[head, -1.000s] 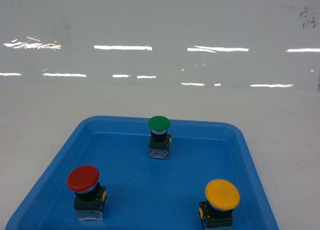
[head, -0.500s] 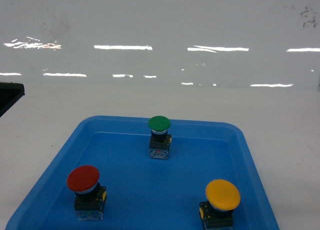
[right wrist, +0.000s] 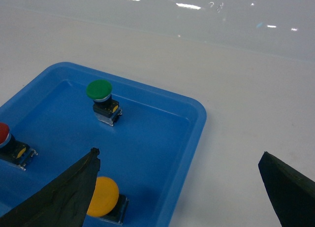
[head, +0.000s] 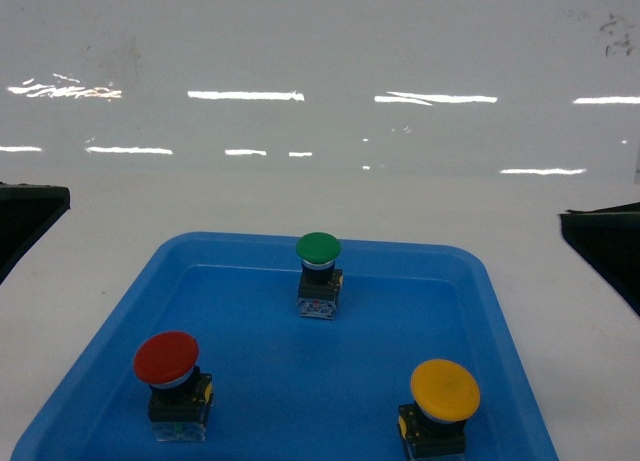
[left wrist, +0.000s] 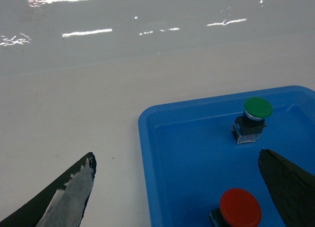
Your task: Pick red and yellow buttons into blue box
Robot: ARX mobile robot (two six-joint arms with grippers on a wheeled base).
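Tray (head: 480, 281): shallow, blue, rounded corners, flat on the white table (head: 560, 201). It carries all three buttons, which stand well apart from one another, so I judge each can be straddled alone.
Red button (head: 166, 358): near-left corner of the tray, upright on its black body, cap up; nothing touches it.
Yellow button (head: 445, 389): near-right corner, upright, also free.
Green button (head: 318, 247): far middle, upright. Not mine to take.
Blue box: in none of the three views; I cannot place it.
Left gripper (left wrist: 177, 187): my jaws are spread wide, empty, hanging above the tray's left side with the red cap between the fingertips in the wrist view.
Right gripper (right wrist: 179, 182): jaws likewise spread, empty, above the tray's right rim; the yellow cap sits by the left fingertip.
Stage: approach only, nothing gripped yet.
Next, as I judge: descend over a cap's stem, keeping clear of the tray wall.
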